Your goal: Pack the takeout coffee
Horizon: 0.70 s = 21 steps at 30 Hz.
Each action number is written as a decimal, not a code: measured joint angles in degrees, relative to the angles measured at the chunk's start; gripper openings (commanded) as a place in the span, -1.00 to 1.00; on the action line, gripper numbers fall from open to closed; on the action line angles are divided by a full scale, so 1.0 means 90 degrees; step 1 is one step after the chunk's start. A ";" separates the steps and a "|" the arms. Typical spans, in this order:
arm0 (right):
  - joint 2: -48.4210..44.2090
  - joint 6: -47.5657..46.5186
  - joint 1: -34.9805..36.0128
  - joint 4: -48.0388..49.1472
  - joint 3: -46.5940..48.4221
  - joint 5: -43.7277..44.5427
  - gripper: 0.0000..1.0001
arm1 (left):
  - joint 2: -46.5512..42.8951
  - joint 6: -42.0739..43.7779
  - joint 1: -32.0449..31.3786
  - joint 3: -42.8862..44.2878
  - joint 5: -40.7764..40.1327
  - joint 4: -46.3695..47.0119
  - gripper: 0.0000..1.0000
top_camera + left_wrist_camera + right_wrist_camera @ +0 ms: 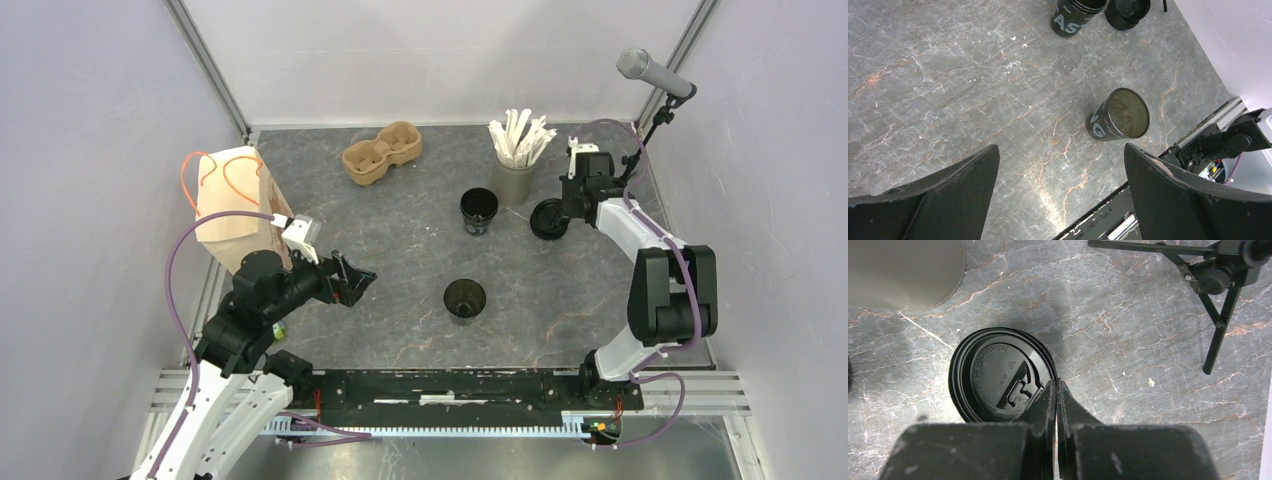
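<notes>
Early stage, nothing packed. Takeout coffee cup: black paper, no lid, brownish inside, standing well toward the arms from the grey stick cup. A second open black cup sits just left of that stick cup. Right gripper is pressed together at the rim of the glossy moulded black lid, just right of the stick cup; can't tell if the rim is caught. Left gripper is spread wide and holds nothing. Pulp carrier is unfilled. Worktop is grey and veined.

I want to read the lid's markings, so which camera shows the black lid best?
Right wrist view: the lid sits large and central, with its lettering and sip hole sharp. The top view shows only a small dark disc; the left wrist view clips it at its top edge.
</notes>
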 measured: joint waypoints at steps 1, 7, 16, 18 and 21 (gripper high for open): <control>-0.0046 0.0000 0.0002 -0.0005 0.0000 0.0015 -1.00 | 0.0000 0.0002 0.0000 0.0000 -0.0002 0.0000 1.00; -0.0248 0.0002 0.0017 -0.0046 0.0000 0.0114 -1.00 | 0.0005 0.0000 0.0000 -0.0002 0.0000 0.0000 1.00; -0.0279 0.0330 -0.0041 0.0061 -0.0034 -0.0437 -1.00 | 0.0066 0.0000 0.0000 -0.0005 0.0000 0.0002 1.00; -0.0279 0.0466 -0.0073 0.0138 -0.0102 -0.0622 -1.00 | 0.0068 0.0000 0.0000 -0.0012 0.0000 0.0000 1.00; -0.0282 0.0656 -0.0189 0.0219 -0.0223 -0.0950 -1.00 | 0.0070 0.0000 0.0000 -0.0029 0.0000 0.0000 1.00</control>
